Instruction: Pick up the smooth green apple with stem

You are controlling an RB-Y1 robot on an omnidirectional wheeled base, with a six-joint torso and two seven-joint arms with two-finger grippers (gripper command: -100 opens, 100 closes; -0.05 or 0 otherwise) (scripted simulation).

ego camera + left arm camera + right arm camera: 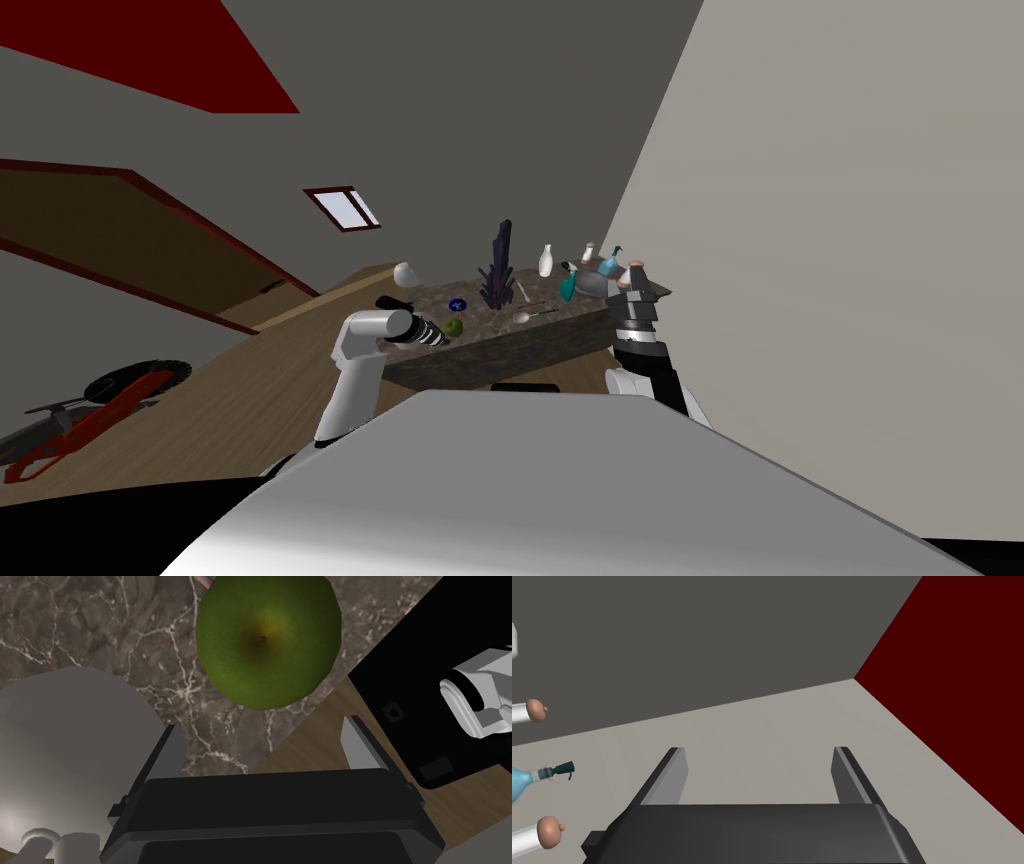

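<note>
My left gripper (pixel 261 726) stands wide; the green apple (pixel 267 638) lies at its twelve o'clock, just past the fingertips (pixel 167 751), dimple toward me, on the marbled counter (pixel 90 621). The right gripper (pixel 758 750), also wide, hangs well apart.

Head view. A dark spiky ornament (pixel 497 266) stands about midway along the marble-topped counter (pixel 520 345). To the ornament's left and nearer me lies the green apple (pixel 454 327), with my left gripper (pixel 441 333) just beside it. A small blue object (pixel 457 304) sits left of the ornament. A white bottle (pixel 546 261) and a teal spray bottle (pixel 568 286) stand to its right, and my right gripper (pixel 640 280) rises farther right.
</note>
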